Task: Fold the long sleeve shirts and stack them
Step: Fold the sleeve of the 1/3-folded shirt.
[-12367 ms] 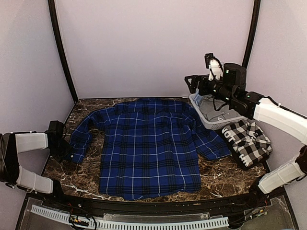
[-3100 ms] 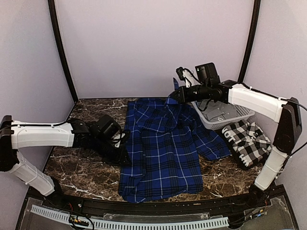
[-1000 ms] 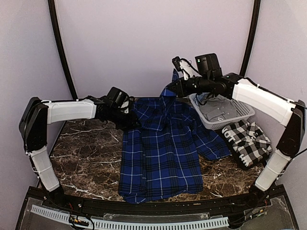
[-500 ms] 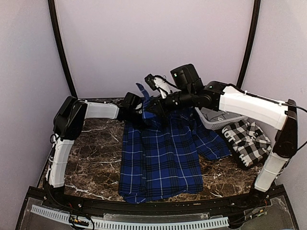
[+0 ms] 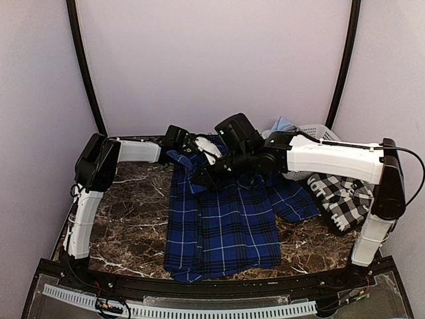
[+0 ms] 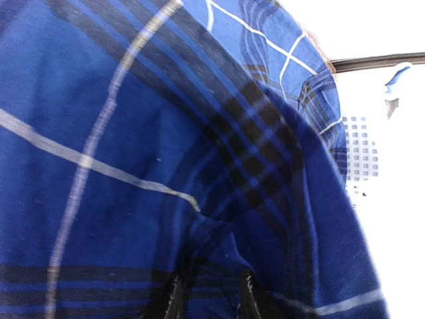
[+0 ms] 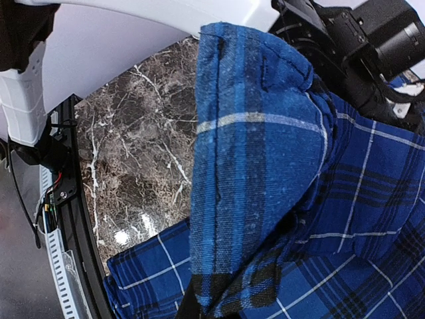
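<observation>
Your left claw (image 5: 180, 145) is part open and empty, and your right claw (image 5: 199, 179) grips the blue plaid shirt; bare desk (image 5: 126, 212) lies left.

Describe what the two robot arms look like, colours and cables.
Both the left arm and the right arm have smooth white tubular link covers joined by black joints, with black wrist ends. A thin black cable loops beside the right arm's elbow. No markings show.
</observation>
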`<state>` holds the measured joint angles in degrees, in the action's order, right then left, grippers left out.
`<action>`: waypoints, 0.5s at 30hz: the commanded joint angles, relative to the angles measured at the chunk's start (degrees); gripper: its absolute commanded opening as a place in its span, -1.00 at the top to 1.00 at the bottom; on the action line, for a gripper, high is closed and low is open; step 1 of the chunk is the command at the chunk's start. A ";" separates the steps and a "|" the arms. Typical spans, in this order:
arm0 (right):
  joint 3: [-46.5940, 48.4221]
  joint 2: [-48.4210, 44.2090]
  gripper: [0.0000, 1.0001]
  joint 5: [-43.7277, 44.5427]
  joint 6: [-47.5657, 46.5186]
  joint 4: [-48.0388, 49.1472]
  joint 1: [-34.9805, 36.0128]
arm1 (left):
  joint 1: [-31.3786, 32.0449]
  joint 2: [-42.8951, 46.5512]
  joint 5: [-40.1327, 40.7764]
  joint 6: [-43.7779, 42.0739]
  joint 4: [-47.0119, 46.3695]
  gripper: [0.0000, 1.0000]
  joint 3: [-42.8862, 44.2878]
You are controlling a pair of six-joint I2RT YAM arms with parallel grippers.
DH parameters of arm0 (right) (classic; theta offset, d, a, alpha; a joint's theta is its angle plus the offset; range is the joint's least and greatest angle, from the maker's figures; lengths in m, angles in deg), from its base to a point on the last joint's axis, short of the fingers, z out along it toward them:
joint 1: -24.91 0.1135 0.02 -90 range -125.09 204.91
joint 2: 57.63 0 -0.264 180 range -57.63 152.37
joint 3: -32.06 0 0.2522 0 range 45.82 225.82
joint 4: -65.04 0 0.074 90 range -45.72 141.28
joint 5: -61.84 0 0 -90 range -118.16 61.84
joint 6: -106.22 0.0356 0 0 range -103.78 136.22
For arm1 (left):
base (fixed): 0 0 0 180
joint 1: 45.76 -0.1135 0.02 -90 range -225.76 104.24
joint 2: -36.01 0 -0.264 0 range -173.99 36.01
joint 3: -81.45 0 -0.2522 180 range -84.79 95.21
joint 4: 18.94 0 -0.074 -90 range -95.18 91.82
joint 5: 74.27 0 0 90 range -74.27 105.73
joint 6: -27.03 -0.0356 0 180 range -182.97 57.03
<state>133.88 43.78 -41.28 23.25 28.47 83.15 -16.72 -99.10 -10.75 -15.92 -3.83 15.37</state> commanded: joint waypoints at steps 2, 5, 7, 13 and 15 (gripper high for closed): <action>-0.93 0.11 1.00 3.75 2.50 3.12 -1.35 | -0.91 2.68 -2.79 -0.22 -1.17 0.41 -0.54; -1.58 -0.19 1.00 1.50 2.69 3.43 -2.96 | -1.64 3.88 -1.31 -0.98 -1.12 0.40 -2.13; -1.13 -0.11 1.00 1.09 1.11 2.07 -3.05 | -2.15 4.46 -0.34 -1.66 -0.20 0.40 -2.54; 2.51 2.35 1.00 -0.07 -2.91 -5.27 -2.49 | -3.20 6.81 3.20 -3.32 2.20 0.40 -4.91; 3.66 3.32 1.00 -0.21 -4.18 -7.54 -1.79 | -3.38 7.47 4.85 -3.87 3.14 0.39 -5.49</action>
<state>134.18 44.96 -40.41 22.39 25.43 80.09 -19.17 -98.05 -9.68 -17.48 -3.66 11.67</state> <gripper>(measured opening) 0.007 0.300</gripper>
